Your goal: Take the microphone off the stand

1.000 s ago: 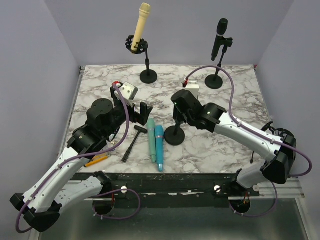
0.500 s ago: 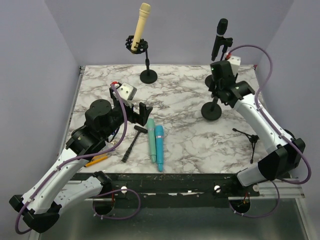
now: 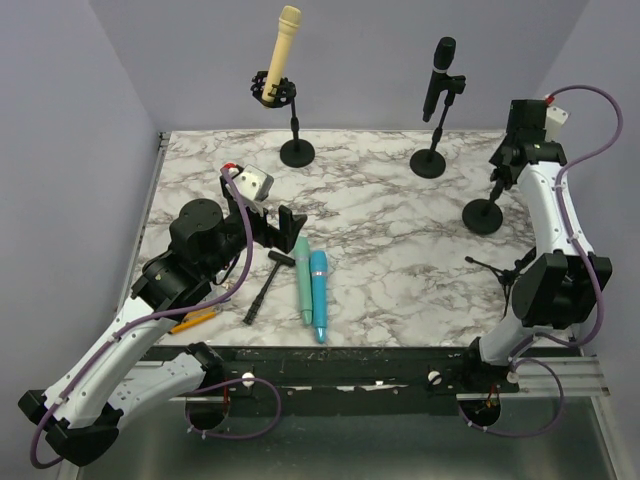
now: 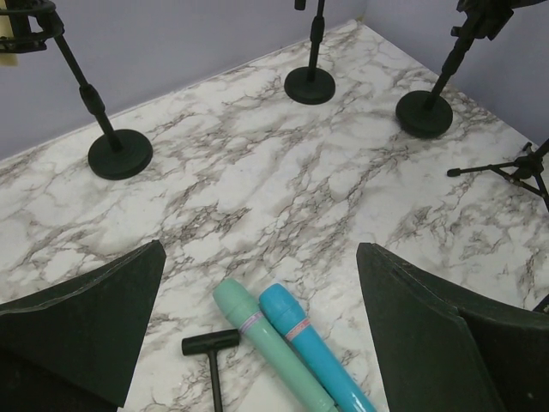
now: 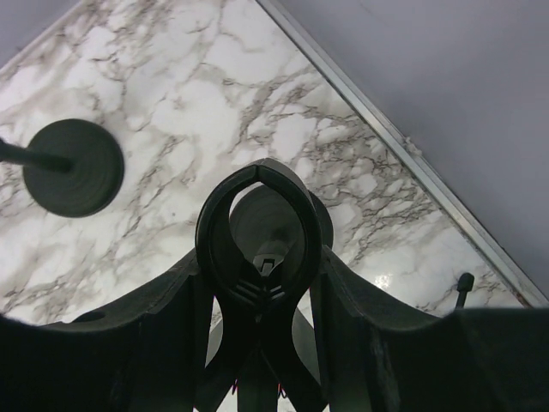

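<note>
At the back of the marble surface [image 3: 390, 260], before lavender walls [image 3: 360, 60], a cream microphone [image 3: 283, 45] sits in the left stand [image 3: 296, 150] and a black microphone [image 3: 439, 75] in the middle stand [image 3: 429, 163]. A teal microphone [image 3: 302, 285] and a blue microphone [image 3: 318, 295] lie side by side near the front, just ahead of the left gripper [image 3: 280, 222], whose jaws gape wide. By the right edge, the right gripper [image 5: 262, 257] is clamped on the empty stand [image 3: 484, 215].

Marble table [image 3: 400, 260]: stands [image 3: 297, 153], two microphones [image 3: 302, 280], hammer [image 3: 264, 287]

Surface [image 3: 380, 200]: white-grey marble pattern, smooth, slight gloss. Stand base [image 4: 120, 154]: matt black, metal-looking. Green mic [image 4: 270, 352], blue mic [image 4: 313, 352]: smooth plastic, satin. Clip [image 5: 262, 232]: black plastic, semi-gloss. Cream mic [image 3: 282, 45]: matt
</note>
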